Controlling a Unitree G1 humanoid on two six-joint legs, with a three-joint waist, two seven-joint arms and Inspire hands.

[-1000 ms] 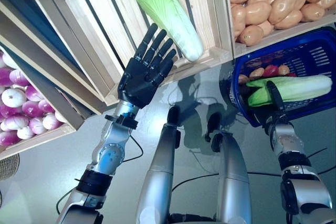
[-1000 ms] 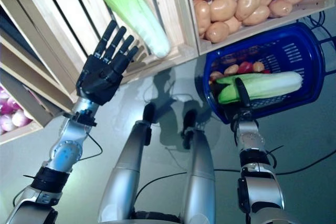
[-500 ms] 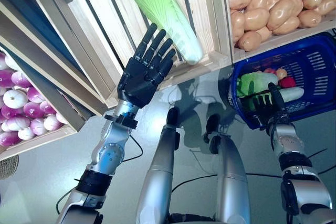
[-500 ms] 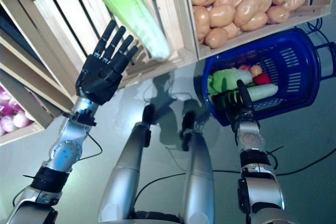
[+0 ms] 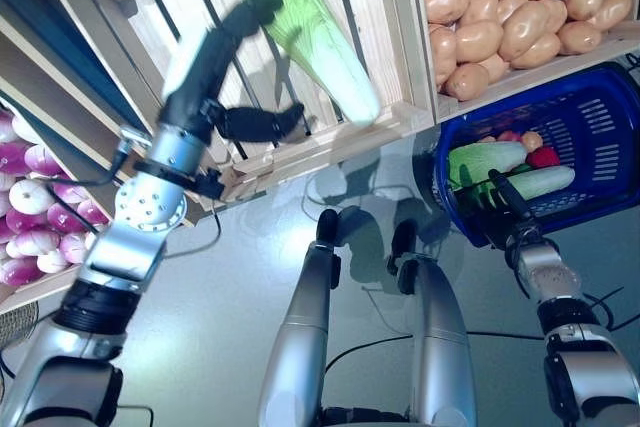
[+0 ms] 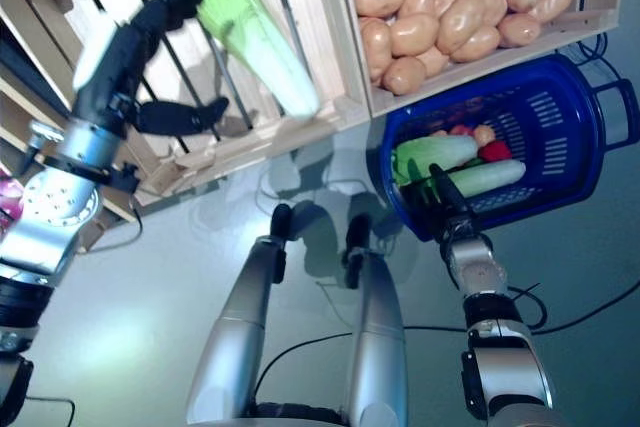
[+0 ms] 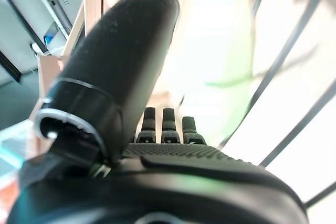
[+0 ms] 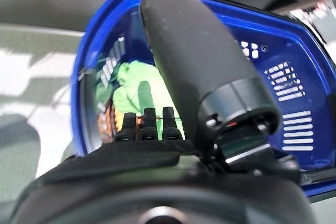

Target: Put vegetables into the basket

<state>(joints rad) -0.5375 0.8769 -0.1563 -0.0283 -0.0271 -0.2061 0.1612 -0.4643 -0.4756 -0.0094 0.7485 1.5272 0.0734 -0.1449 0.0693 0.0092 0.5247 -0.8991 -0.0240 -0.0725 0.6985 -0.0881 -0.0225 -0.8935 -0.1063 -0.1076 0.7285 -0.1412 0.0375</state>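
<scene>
My left hand (image 5: pixel 222 47) reaches up into the slatted wooden crate with its fingers straight and its thumb spread. The fingertips are at the green leafy end of a long green and white cabbage (image 5: pixel 330 47) lying in that crate. The cabbage shows pale past the fingers in the left wrist view (image 7: pixel 226 66). The blue plastic basket (image 5: pixel 610 137) stands on the floor at the right. Two green and white cabbages (image 5: pixel 490 159), a red vegetable (image 5: pixel 545 156) and small brown ones lie in it. My right hand (image 5: pixel 503 197) is open at the basket's near rim and holds nothing.
A crate of potatoes (image 5: pixel 510 7) sits just above the basket. A shelf of purple and white onions (image 5: pixel 30 217) is at the far left. The crate's wooden front edge (image 5: pixel 330 137) runs below my left hand. Grey floor lies between stand and basket.
My left arm has swung up into the crate, to the cabbage's leafy end. The cabbage held over the basket by my right hand now lies in it, and that hand is empty.
</scene>
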